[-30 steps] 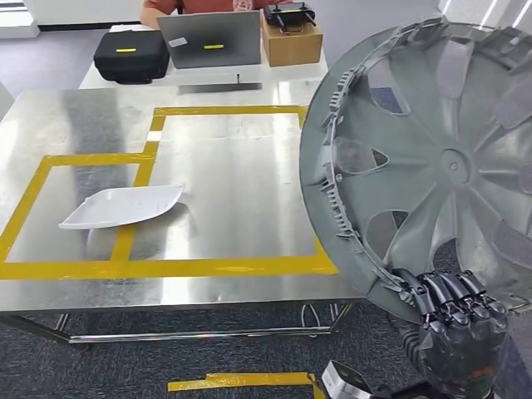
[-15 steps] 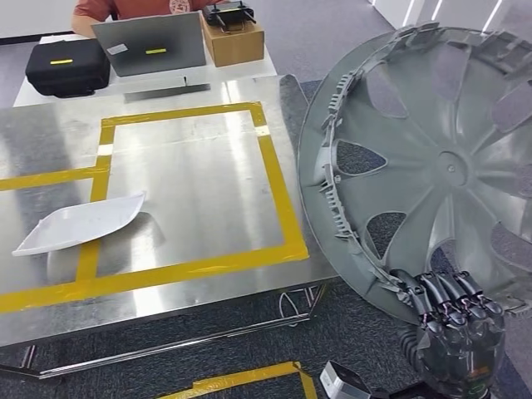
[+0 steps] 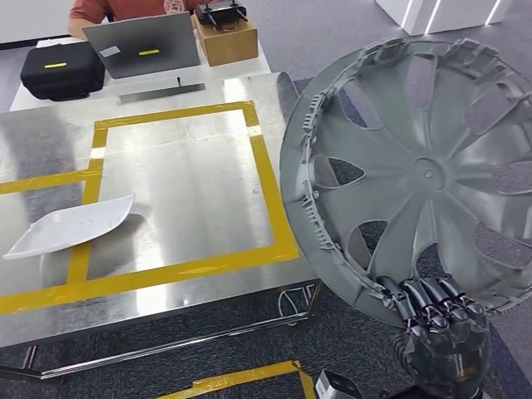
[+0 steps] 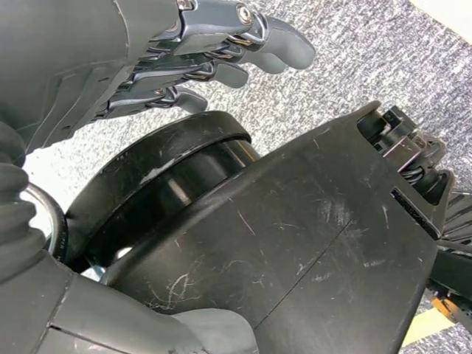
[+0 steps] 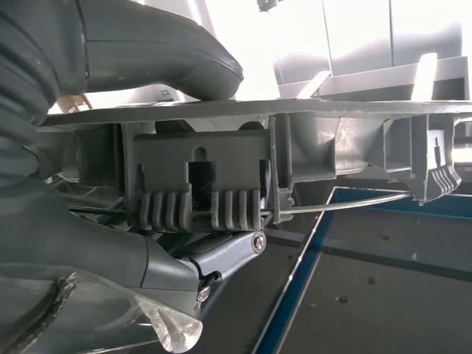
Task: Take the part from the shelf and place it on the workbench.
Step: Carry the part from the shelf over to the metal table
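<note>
one grey wheel cover (image 3: 426,174), large, round, spoked, held upright off the right end of the worktop (image 3: 188,199), above carpet, not touching the metal top. right hand (image 3: 442,328) grips its lower rim, dark fingers (image 3: 421,299) curled over the edge; thumb (image 5: 167,59) pressed on the rim's other face. left hand (image 4: 167,59) holds nothing, fingers extended and slightly apart. on the worktop: yellow tape outline (image 3: 269,191); white curved part (image 3: 69,224) near the left end. beyond the worktop: laptop (image 3: 144,46), black case (image 3: 62,68), cardboard box (image 3: 226,37).
</note>
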You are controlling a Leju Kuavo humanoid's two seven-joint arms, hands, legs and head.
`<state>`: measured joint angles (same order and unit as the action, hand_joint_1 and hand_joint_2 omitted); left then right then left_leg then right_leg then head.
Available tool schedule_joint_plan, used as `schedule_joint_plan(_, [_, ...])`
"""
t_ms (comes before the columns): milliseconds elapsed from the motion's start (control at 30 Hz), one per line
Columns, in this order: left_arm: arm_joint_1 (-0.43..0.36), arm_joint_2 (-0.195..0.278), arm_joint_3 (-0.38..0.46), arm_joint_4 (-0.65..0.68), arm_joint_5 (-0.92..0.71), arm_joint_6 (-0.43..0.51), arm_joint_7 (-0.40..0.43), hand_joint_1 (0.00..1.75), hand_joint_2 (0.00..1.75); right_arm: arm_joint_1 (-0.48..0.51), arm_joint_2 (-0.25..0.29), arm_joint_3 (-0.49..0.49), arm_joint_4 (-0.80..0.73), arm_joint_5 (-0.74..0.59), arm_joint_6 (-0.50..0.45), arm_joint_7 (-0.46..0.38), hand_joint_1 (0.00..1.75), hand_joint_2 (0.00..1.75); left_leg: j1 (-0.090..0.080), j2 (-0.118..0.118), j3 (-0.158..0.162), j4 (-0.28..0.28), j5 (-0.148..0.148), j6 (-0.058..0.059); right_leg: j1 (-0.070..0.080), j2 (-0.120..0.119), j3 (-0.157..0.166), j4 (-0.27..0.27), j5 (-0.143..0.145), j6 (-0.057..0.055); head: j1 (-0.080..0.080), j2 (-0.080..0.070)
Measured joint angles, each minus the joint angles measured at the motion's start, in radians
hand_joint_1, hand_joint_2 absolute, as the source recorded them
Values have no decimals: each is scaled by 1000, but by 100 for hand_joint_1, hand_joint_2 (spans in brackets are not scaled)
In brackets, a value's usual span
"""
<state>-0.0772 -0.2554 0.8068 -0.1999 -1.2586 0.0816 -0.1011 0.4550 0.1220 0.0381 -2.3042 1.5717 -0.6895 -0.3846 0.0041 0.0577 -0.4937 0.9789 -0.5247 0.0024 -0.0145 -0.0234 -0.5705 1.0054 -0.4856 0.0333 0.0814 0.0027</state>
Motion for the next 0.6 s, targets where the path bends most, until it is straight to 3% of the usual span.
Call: schedule_joint_plan(600, [0,0,0,0,-6,2,-2,0,175,2,-5,0,25,0,0,10,175,175,-3,0,-1,6,-2,-1,-4,0,2,-2,3,1,0,0])
